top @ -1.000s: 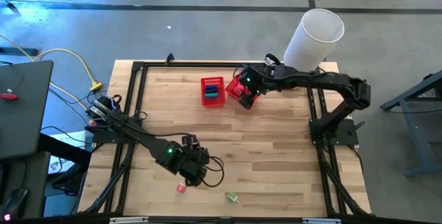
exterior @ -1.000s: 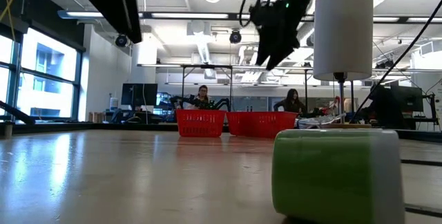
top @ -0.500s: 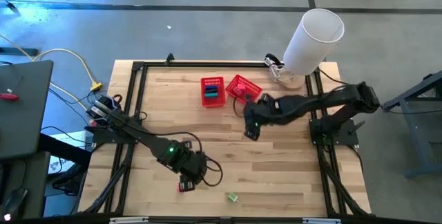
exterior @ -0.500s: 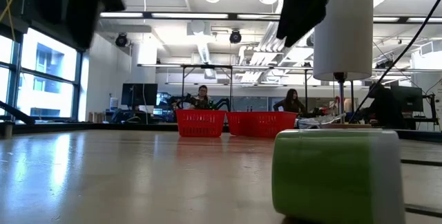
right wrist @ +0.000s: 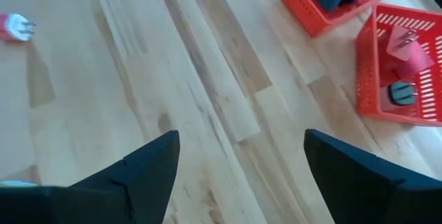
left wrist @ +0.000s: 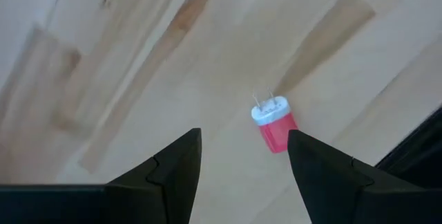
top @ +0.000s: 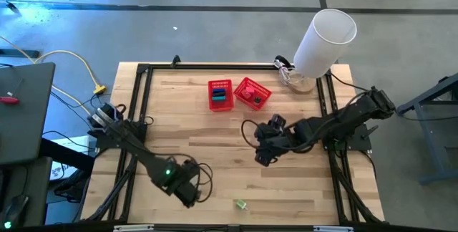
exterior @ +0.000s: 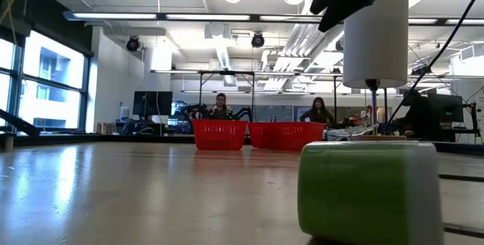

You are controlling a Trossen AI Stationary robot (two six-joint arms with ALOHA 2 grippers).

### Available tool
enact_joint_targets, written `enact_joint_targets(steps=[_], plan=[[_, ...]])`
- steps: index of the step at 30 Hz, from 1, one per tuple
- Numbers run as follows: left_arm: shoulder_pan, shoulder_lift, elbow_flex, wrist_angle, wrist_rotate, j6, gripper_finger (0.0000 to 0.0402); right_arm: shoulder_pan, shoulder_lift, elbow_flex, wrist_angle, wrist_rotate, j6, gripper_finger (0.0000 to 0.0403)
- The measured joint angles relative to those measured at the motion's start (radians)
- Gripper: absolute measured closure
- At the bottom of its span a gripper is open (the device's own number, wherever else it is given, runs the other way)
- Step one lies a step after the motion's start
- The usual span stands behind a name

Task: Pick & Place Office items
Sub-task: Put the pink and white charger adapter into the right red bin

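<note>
A small red-and-white item (left wrist: 273, 124) lies on its side on the bare wood. My left gripper (left wrist: 243, 135) hangs open above it, fingers pointing down and standing to either side of it. In the high view my left gripper (top: 187, 189) hides it, near the table's front edge. A green item (top: 240, 204) lies to the right of it and looms close in the low view (exterior: 367, 188). My right gripper (top: 263, 153) is open and empty above the table's middle right. Its wrist view shows the red-and-white item (right wrist: 14, 25) far off.
Two red mesh baskets stand at the back: the left basket (top: 220, 94) holds teal and black items, the right basket (top: 252, 92) a pink and a dark one. A big white cylinder (top: 325, 42) stands at the back right corner. Black frame rails (top: 143, 103) edge the table.
My right gripper has swung away from the right basket toward the near edge, out over the middle of the table, staying open. My left gripper has moved toward the near left, rolling about its own axis, and now stands over the red-and-white item.
</note>
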Motion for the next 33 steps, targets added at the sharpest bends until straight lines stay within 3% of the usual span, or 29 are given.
enact_joint_targets(steps=[8,17,23,33], plan=[[-0.062,0.082,0.0,0.038,0.022,-0.226,0.0194,0.042,0.0,0.0,0.019,0.0,0.03,0.0104],[-0.114,0.116,0.0,0.184,0.029,-0.303,0.0194,0.123,0.008,-0.001,0.02,0.006,0.104,0.0104],[-0.132,0.116,0.0,0.186,-0.021,-0.379,0.0194,0.18,0.027,-0.001,0.035,0.027,0.134,0.0104],[-0.121,0.173,0.0,0.186,-0.004,-0.432,0.0194,0.223,0.059,0.0,0.063,0.047,0.155,0.0104]])
